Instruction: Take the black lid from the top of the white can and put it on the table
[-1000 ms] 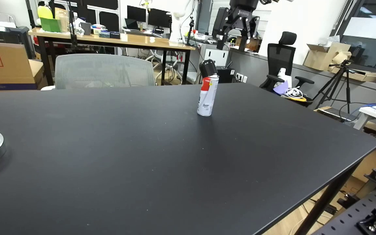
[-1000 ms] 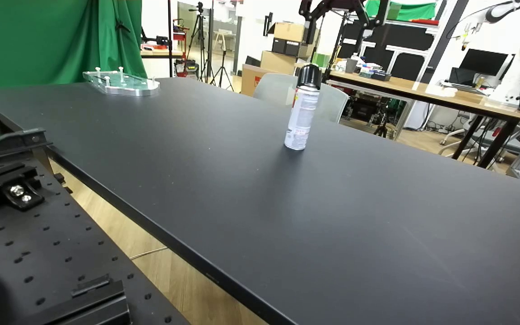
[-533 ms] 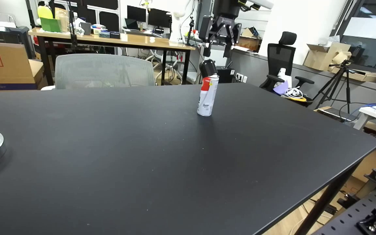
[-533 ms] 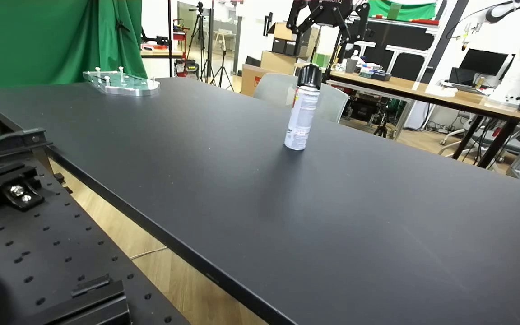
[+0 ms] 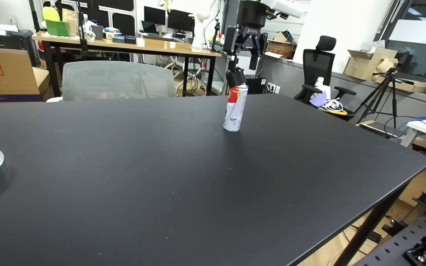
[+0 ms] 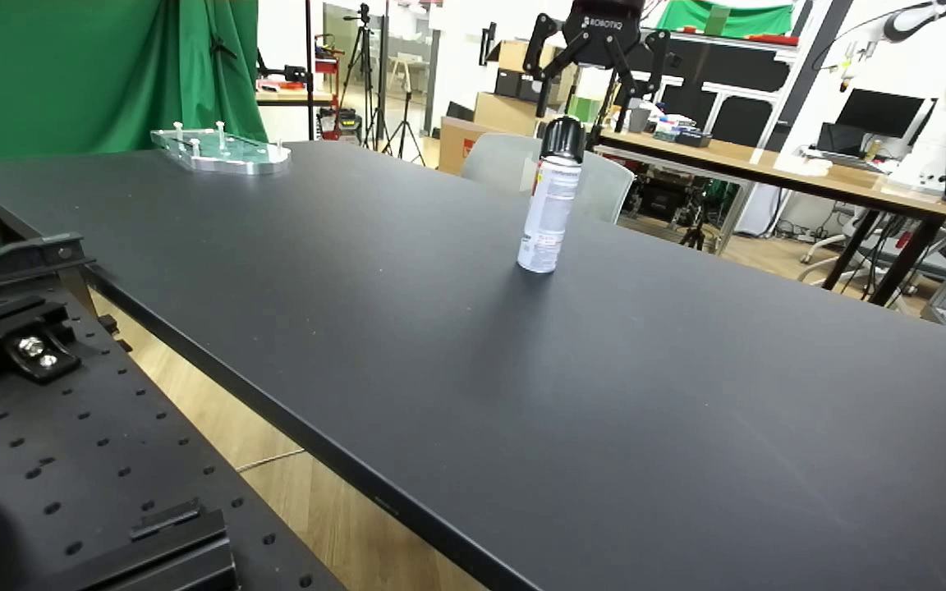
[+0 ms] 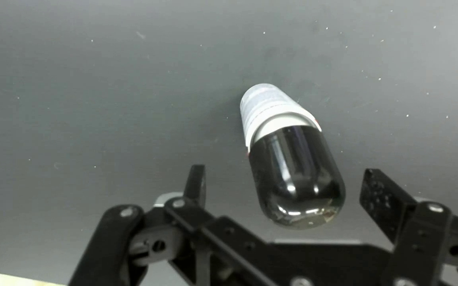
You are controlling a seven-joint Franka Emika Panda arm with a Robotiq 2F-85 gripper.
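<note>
Wrist view: we see the gripper [image 7: 284, 172] with its fingers [image 7: 197, 184] spread wide, a gap showing on each side of the black lid [image 7: 298, 180], which sits atop the white can [image 7: 268, 105]. In both exterior views the can stands on the table [image 6: 407, 369], the gripper above; from these angles we cannot say whether the fingertips hang level with the lid's crown.
</note>
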